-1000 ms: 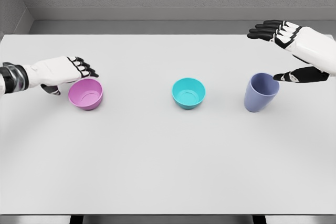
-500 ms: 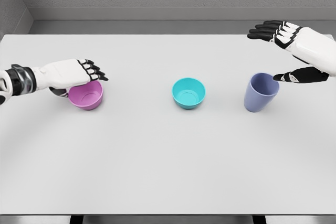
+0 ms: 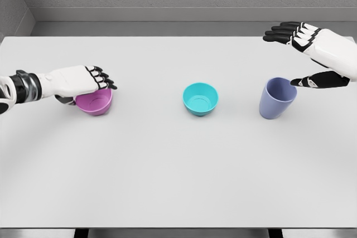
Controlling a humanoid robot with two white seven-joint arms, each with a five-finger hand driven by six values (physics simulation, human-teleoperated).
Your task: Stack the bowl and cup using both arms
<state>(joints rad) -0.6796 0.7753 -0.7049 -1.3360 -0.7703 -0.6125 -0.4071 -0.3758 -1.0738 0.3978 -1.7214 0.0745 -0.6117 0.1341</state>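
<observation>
A broad white desk filled most of the head view, with grey walls behind it. The right arm came in from the right edge, its white right hand held above the desk's far right part; its black-tipped fingers were stretched out and held close together toward the left, and the thumb reached to the rim of the cup without any grip on it. The left arm came in low from the left edge, and the left hand lay over the far-left rim of the pink bowl, its fingers curled down over that rim and the thumb tucked under at the outer wall, so the hand was closed on the bowl. The periwinkle-blue cup stood upright on the right part of the desk, well apart from the others. The teal bowl sat open side up at the middle, between the cup and the pink bowl, which sat on the left part, partly covered by the hand.
</observation>
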